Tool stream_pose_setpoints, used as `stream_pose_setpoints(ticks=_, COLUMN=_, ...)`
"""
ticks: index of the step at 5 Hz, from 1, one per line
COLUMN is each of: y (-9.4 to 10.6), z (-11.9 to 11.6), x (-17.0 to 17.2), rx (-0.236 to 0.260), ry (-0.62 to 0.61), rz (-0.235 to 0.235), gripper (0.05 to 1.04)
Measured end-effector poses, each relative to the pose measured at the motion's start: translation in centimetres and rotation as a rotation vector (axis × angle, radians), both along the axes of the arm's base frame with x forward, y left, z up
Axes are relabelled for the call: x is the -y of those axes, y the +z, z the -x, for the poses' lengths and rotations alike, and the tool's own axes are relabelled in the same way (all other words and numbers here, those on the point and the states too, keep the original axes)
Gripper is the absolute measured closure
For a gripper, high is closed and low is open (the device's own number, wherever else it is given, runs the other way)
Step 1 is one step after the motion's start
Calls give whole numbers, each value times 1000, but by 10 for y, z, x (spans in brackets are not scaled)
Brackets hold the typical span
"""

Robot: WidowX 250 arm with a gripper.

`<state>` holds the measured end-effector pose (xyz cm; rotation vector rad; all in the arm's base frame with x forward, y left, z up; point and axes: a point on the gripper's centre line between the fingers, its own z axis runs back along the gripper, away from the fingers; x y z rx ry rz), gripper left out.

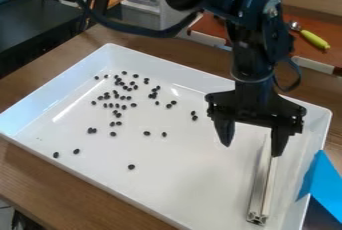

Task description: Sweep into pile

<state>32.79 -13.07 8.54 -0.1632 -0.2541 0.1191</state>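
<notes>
In the white tray point(194, 179), at the end toward the view's right edge, we found the metal bar point(260, 194) lying lengthwise on the floor. The dark beans point(131, 167) were scattered across the other part, thickest toward the far-left corner, with strays nearer the front wall. The gripper point(251, 149) hung over the bar's far end, its two fingers spread and nothing pinched between them. One fingertip was just beside the bar; contact could not be told.

We judged the step in hand to be picking up the bar as a sweeper; no single pile had been formed. Method, as we reasoned it: centre the fingers across the bar's narrow width, lower straight down, and close squarely so that it would not twist. We would then keep its long edge low and level, since a tilted edge would let beans slip under. Gentle strokes seemed best, as the beans looked likely to roll.
</notes>
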Motion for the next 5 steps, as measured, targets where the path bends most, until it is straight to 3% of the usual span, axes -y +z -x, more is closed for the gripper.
stream_pose_setpoints(ticks=1, y=-14, z=3, x=5, rx=-6, ry=2, rz=-32, gripper=83)
stream_pose_setpoints(ticks=3, y=-21, z=7, x=15, rx=0, ry=13, rz=-47, gripper=83)
stream_pose_setpoints(ticks=4, y=-28, z=8, x=16, rx=-20, ry=28, rz=-51, gripper=107)
stream_pose_setpoints(ticks=5, y=-27, z=6, x=15, rx=-5, ry=41, rz=-53, gripper=381)
